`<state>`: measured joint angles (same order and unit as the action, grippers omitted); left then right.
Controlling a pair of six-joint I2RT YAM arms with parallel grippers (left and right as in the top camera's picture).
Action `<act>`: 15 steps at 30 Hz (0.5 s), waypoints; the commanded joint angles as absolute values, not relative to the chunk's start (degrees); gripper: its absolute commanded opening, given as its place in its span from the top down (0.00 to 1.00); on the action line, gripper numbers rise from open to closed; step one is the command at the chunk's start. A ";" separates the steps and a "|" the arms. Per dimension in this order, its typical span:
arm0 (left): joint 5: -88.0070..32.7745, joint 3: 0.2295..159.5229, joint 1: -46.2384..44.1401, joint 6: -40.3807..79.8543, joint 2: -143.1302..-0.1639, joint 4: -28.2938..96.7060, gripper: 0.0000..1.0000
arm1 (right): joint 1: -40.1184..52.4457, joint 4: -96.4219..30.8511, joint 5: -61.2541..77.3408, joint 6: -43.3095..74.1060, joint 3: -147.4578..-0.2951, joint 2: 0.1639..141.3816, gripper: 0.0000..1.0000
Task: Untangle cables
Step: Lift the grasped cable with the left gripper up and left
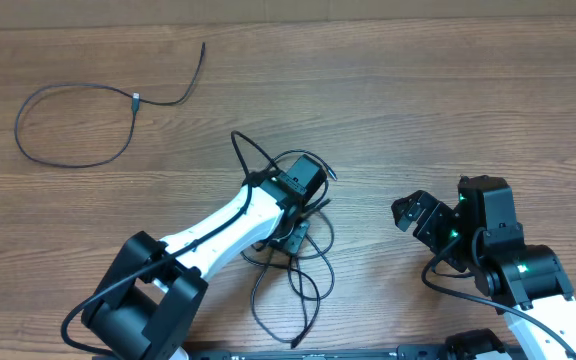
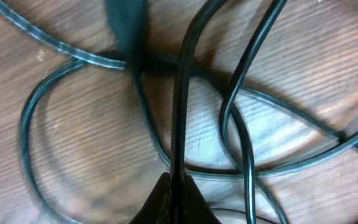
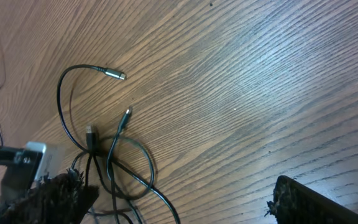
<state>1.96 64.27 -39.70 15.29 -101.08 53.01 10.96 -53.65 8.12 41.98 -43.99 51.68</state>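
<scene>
The left gripper (image 2: pixel 174 186) was clenched on one strand (image 2: pixel 180 93) of the tangled cables (image 3: pixel 91 138) at the near middle of the table (image 1: pixel 418 90); the right gripper (image 1: pixel 415 216) hung released to their right. Lifting that strand slowly outward should free it, whereas jerking would likely tighten the cables.

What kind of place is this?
Probably a robot lab or test bench: two robot arms, the left arm and the right arm, work at a wooden table with tangled black cables on it.
</scene>
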 commanded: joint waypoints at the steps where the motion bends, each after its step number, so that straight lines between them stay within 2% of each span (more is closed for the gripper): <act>1: 4.69 73.03 -39.27 15.22 -99.68 57.93 0.96 | 10.76 -53.28 7.77 41.69 -45.78 50.94 0.00; 5: 9.34 86.21 -39.27 14.46 -97.65 66.30 0.96 | 10.76 -53.28 7.77 41.69 -45.78 50.94 0.00; 10: 14.83 110.52 -39.09 11.57 -96.99 75.22 0.96 | 10.76 -53.32 7.79 41.69 -45.78 50.94 0.00; 15: 16.27 136.00 -36.97 11.16 -96.99 76.20 0.96 | 10.76 -53.80 7.77 41.67 -45.78 50.94 0.00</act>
